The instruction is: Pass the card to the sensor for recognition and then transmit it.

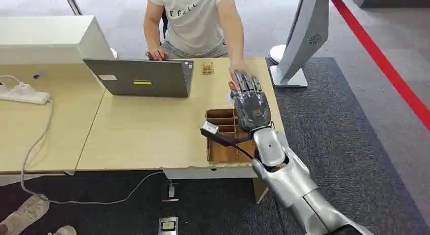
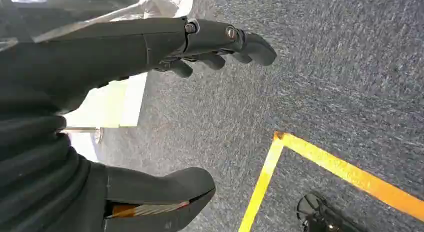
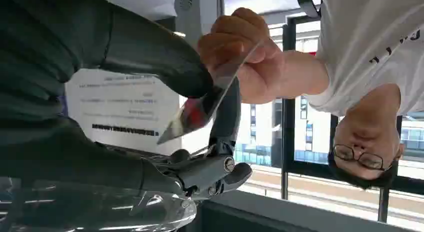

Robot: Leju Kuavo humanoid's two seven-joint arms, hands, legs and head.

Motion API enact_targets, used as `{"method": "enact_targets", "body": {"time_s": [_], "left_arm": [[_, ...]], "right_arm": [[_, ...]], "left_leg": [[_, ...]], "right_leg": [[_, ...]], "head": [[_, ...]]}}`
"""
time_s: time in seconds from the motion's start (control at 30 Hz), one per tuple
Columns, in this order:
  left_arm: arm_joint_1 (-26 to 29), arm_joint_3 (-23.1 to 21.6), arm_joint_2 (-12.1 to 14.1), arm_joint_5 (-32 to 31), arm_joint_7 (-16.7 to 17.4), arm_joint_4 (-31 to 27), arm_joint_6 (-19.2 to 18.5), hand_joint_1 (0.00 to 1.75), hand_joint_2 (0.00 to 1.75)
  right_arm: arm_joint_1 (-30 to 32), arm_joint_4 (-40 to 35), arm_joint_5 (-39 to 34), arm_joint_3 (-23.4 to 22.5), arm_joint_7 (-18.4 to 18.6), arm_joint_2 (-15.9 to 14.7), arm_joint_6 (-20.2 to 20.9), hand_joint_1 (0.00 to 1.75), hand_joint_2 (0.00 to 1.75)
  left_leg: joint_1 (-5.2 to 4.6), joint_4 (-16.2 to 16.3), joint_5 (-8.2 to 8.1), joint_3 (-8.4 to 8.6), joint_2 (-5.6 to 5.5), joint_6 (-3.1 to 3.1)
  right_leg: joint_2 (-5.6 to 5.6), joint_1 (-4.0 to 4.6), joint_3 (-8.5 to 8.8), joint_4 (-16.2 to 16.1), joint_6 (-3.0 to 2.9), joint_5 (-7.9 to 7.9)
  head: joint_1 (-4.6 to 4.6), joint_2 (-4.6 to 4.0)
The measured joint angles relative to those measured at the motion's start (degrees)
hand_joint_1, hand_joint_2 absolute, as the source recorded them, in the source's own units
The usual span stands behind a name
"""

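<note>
My right hand (image 1: 250, 100) reaches over the far right part of the wooden table (image 1: 142, 133), fingers pointing at the person seated behind it. In the right wrist view a thin glossy card (image 3: 200, 109) lies between my thumb (image 3: 165, 56) and my fingers (image 3: 225, 122). The person's hand (image 3: 245, 51) grips the card's far end. From the head view the person's hand (image 1: 234, 75) meets my fingertips and the card is hidden. A small brown square device (image 1: 207, 67) lies on the table just left of that spot. My left hand (image 2: 150, 106) hangs over grey carpet, fingers apart and holding nothing.
A wooden compartment tray (image 1: 219, 143) sits under my right wrist at the table's front edge. A grey laptop (image 1: 139, 77) stands open at mid table, a white power strip (image 1: 23, 93) at the left. A white kiosk stand (image 1: 299, 42) rises beyond the table's right end.
</note>
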Motion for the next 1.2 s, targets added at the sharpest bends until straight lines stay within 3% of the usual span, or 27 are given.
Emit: {"method": "enact_targets", "body": {"time_s": [0.37, 0.67, 0.93, 1.2], "left_arm": [[0.02, 0.02, -0.02, 1.0, 0.02, 0.0, 0.79, 0.1, 1.75], [0.07, 0.02, -0.02, 0.85, 0.02, 0.0, 1.49, 0.09, 1.75], [0.27, 0.02, 0.02, -0.98, 0.15, 0.0, 0.74, 0.09, 1.75], [0.59, 0.04, 0.79, -3.52, 0.63, 0.0, -0.41, 0.09, 1.75]], "right_arm": [[0.84, 0.02, 0.13, 0.02, -0.72, 0.07, -0.5, 1.75, 1.75], [1.48, -1.1, -3.83, -0.35, -2.45, 0.02, -3.54, 1.75, 1.75], [4.52, -9.5, -9.61, -3.93, -1.81, -3.43, -3.98, 1.75, 1.75], [13.88, -21.77, -15.56, -9.83, -2.23, -7.13, -5.31, 1.75, 1.75]], "left_leg": [[0.0, 0.0, 0.0, 0.0, 0.0, 0.0], [0.0, 0.01, 0.0, 0.01, 0.01, 0.0], [-0.01, 0.04, -0.01, 0.04, 0.02, 0.01], [0.0, 0.03, -0.06, 0.04, 0.01, 0.02]], "right_leg": [[0.0, 0.0, 0.0, 0.01, 0.0, 0.0], [0.0, 0.0, -0.02, -0.01, 0.0, 0.0], [0.01, -0.01, -0.04, -0.06, 0.0, 0.0], [0.03, 0.0, -0.04, -0.05, 0.0, -0.01]], "head": [[0.0, 0.0], [0.0, 0.0], [0.0, 0.0], [0.0, 0.0]]}}
